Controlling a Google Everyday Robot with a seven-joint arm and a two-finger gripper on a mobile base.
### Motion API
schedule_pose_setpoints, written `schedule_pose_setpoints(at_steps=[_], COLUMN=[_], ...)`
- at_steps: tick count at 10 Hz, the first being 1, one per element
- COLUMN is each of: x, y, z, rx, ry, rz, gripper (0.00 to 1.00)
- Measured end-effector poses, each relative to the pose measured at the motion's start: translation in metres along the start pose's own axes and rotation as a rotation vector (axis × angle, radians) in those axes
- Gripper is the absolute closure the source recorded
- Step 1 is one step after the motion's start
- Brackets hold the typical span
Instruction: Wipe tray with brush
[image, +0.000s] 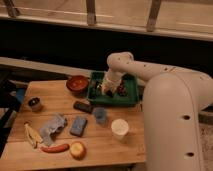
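The dark-green tray (131, 98) lies at the back right of the wooden table. My gripper (107, 90) reaches down into the tray's left half from the white arm (150, 75). A dark object, probably the brush (121, 90), lies in the tray just right of the gripper. Whether the gripper holds it does not show.
A round red bowl (77, 83) stands left of the tray. In front are a dark block (83, 106), a blue cup (100, 115), a white cup (120, 128), a blue sponge (78, 125), a grey cloth (52, 127), a banana (32, 135), a red chili (55, 148), an apple (77, 150) and a small bowl (34, 103).
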Motion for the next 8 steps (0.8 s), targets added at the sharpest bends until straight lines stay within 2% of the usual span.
schedule_pose_setpoints(at_steps=[3, 5, 7, 8], x=[0.020, 0.010, -0.005, -0.014], y=[-0.039, -0.060, -0.057, -0.047], z=[-0.012, -0.019, -0.020, -0.018], rx=[0.065, 0.087, 0.099, 0.105], ry=[0.008, -0.007, -0.021, -0.027], rz=[0.058, 0.091, 0.084, 0.070], gripper=[1.00, 1.00, 1.00, 1.00])
